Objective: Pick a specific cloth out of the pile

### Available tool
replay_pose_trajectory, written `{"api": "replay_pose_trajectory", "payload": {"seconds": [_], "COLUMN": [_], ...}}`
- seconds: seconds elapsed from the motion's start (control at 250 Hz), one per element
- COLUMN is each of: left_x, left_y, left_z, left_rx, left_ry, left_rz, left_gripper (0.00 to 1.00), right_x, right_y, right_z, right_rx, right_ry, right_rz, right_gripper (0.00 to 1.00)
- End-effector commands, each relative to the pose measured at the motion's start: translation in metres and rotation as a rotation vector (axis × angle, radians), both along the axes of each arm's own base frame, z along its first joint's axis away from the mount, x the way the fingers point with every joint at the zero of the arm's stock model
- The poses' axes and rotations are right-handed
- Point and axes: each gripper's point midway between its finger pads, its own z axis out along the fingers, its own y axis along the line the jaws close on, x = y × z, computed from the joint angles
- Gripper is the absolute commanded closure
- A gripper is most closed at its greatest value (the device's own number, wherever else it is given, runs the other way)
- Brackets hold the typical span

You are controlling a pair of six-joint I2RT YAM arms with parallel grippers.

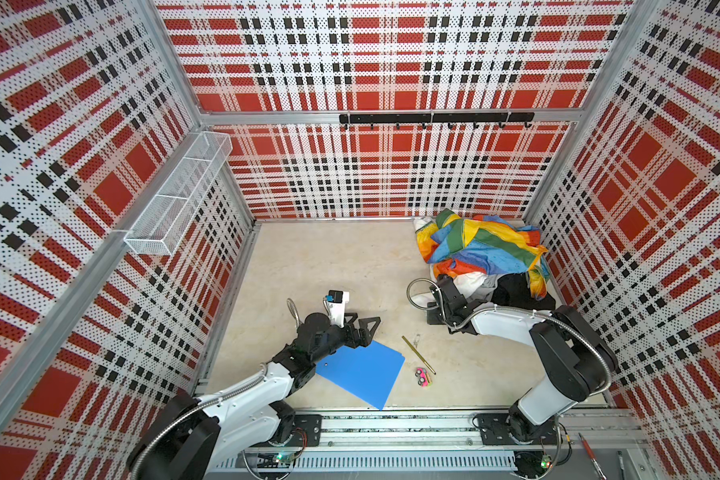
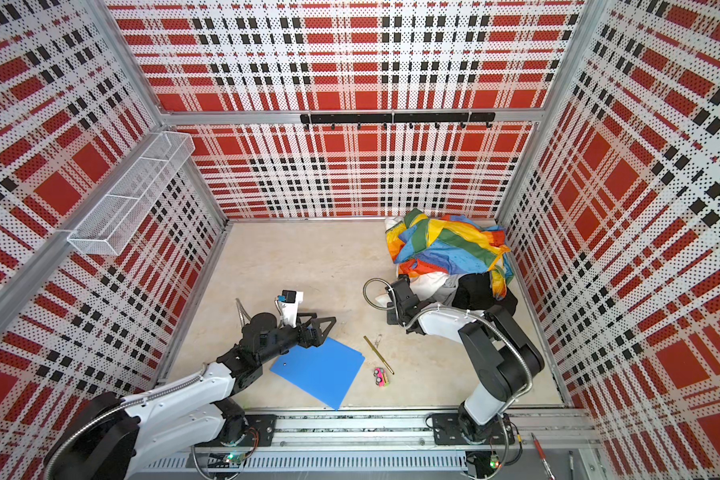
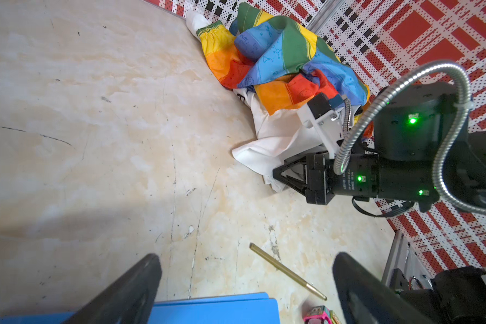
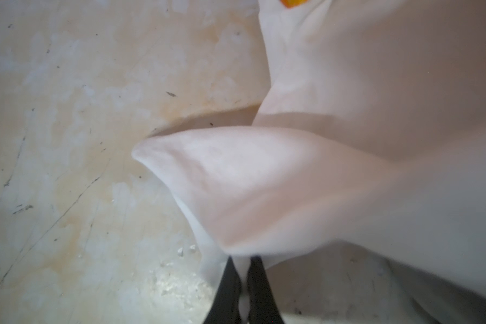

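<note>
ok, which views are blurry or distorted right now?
Right wrist view: the white cloth sits too close, soft and out of focus, with the right gripper shut on its edge. Both top views: sharp, walls splayed by the wide lens. Left wrist view: sharp.

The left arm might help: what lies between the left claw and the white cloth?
Only bare tabletop separates left claw and cloth, in both top views; the gold pen lies aside.

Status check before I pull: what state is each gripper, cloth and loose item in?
Right gripper, shut on white cloth edge.
Left gripper, open, empty.
White cloth, partly under rainbow cloth.
Rainbow cloth, crumpled atop pile.
Black cloth, bunched at pile's near side.
Blue folder, flat on table.
Gold pen, lying flat.
</note>
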Motion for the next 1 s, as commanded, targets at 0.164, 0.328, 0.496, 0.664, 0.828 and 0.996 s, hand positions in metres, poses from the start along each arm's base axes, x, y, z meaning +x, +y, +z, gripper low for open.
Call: {"api": "replay_pose_trajectory", "payload": {"seconds": [0.164,0.328,0.496,0.664,0.828,0.996], "left_x": [0.000,0.000,-0.002,-0.003,-0.004,-0.004], "left_y": [-0.005,-0.006,-0.012,-0.018,-0.019,-0.018], "left_z": [0.023,0.025,0.024,0.024,0.030,0.030], "left_rx": [-0.044,-0.056,-0.046,-0.034,-0.052,-0.053], "left_ry": [-0.064,-0.073,-0.077,-0.083,-0.096,-0.099], "left_rz": [-0.015,-0.011,-0.024,-0.032,-0.036,-0.027], "left_gripper": [0.01,0.01,0.01,0.01,0.01,0.01], "right_x": [0.003,0.005,0.013,0.028,0.043,0.057], "right_y": [-0.006,-0.011,-0.021,-0.037,-0.055,-0.068], "right_z": [0.064,0.109,0.164,0.214,0.272,0.319], "right_rx": [0.057,0.064,0.017,-0.034,-0.035,-0.045], "right_ry": [-0.170,-0.265,-0.365,-0.444,-0.542,-0.620], "right_rz": [-0.025,-0.017,-0.028,-0.070,-0.104,-0.125], "right_gripper": [1.00,1.00,1.00,1.00,1.00,1.00]}}
